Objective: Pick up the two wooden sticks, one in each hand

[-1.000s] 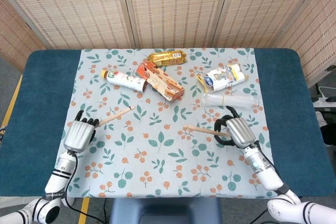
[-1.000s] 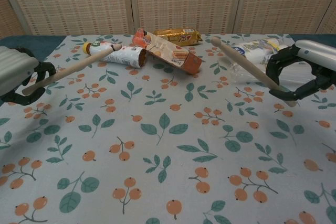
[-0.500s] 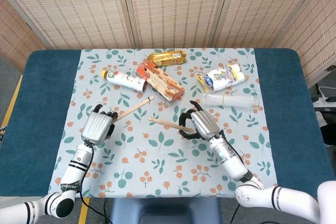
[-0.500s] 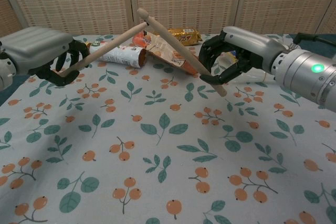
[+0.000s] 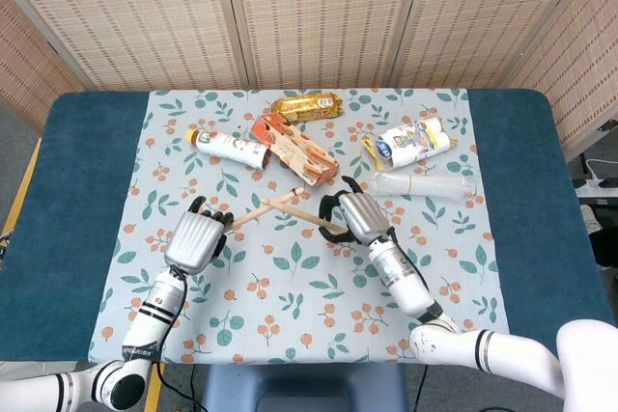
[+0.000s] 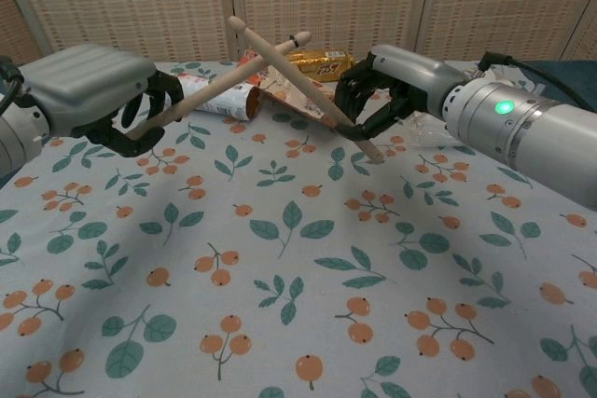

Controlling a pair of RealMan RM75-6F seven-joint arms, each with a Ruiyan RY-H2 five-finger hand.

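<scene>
Crossed wooden sticks (image 6: pixel 270 53) in left hand (image 6: pixel 89 90) and right hand (image 6: pixel 392 81), mid-table.

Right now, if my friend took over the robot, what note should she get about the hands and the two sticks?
Left hand: grips one pale round wooden stick, lifted off the floral tablecloth.
Right hand: grips the other pale wooden stick, also lifted.
The two sticks cross in an X above the middle of the table, in front of the orange snack box and the white tube; whether they touch is unclear.
Done: both sticks are picked up, one in each hand.
Left: nothing but holding them steady. I would keep the sticks from knocking together.
</scene>
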